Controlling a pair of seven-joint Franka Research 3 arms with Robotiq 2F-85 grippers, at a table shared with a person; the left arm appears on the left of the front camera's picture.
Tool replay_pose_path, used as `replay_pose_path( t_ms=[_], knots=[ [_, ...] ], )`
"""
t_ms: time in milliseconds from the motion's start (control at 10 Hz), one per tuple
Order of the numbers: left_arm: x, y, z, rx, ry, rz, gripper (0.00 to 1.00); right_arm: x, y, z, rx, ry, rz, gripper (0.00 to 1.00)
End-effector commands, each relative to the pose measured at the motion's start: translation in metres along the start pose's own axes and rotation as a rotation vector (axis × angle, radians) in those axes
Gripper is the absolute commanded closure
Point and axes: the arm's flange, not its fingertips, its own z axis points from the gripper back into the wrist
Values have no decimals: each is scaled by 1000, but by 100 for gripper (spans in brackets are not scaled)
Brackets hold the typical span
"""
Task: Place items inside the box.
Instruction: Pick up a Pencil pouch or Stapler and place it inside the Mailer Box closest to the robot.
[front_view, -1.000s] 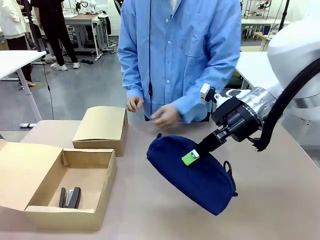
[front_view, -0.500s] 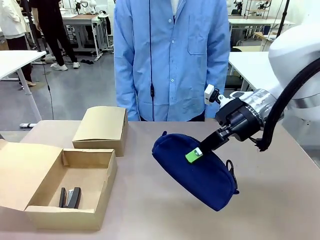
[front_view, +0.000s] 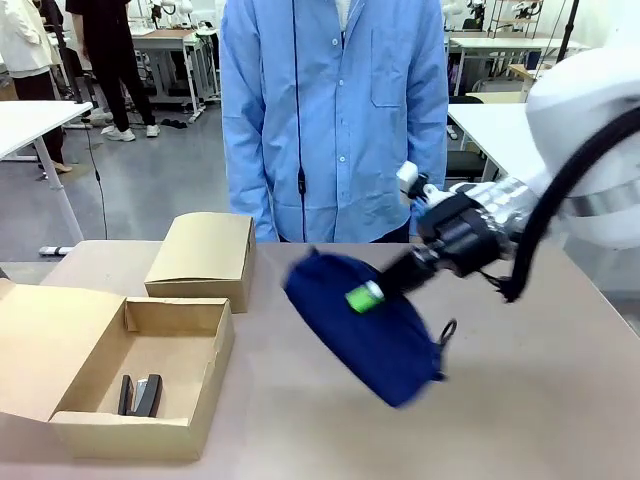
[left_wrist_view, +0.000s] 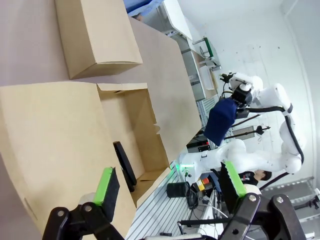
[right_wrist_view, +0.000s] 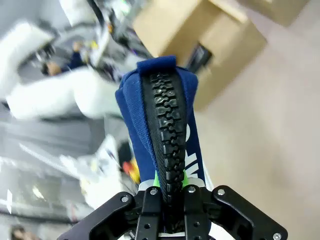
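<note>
Gripping one navy pencil case, right pincer hangs beside two boxes, one stapler; left pincer apart.

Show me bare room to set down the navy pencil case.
In the open box, the floor is bare from the stapler to the right and far walls. On the table, a bare strip between that box and the navy pencil case in the right gripper; the near right is free. Crowded: the left, where the closed box sits beside the open one.

Tilted navy pencil case aloft; black stapler lying inside open box.
</note>
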Motion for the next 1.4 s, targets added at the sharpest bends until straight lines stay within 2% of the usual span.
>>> replay_pose_path(
  t_ms=[0, 100, 200, 300, 400, 500, 600, 700, 800, 900, 1200, 1300],
  knots=[
    [1, -2, 0, -22, -19, -19, 0, 63, 32, -90, 125, -286, -192, 91],
    [1, -2, 0, -22, -19, -19, 0, 82, 45, -131, 120, -317, -292, 91],
    [1, -2, 0, -22, -19, -19, 0, 88, 46, -156, 25, -331, -371, 91],
    [1, -2, 0, -22, -19, -19, 0, 88, 49, -188, -34, -234, -383, 91],
    [1, -2, 0, -22, -19, -19, 0, 83, 46, -194, -91, -136, -374, 91],
    [1, -2, 0, -22, -19, -19, 0, 67, 59, -163, 51, -260, -370, 91],
    [1, -2, 0, -22, -19, -19, 0, 67, 59, -163, 51, -260, -370, 91],
    [1, -2, 0, -22, -19, -19, 0, 69, 52, -194, -18, -220, -377, 91],
    [1, -2, 0, -22, -19, -19, 0, 79, 68, -220, -109, -214, -412, 91],
    [1, -2, 0, -22, -19, -19, 0, 88, 82, -242, -144, -206, -485, 91],
    [1, -2, 0, -22, -19, -19, 0, 93, 90, -260, -267, -364, -641, 91],
    [1, -2, 0, -22, -19, -19, 0, 92, 87, -266, -312, -358, -664, 91]
  ],
)
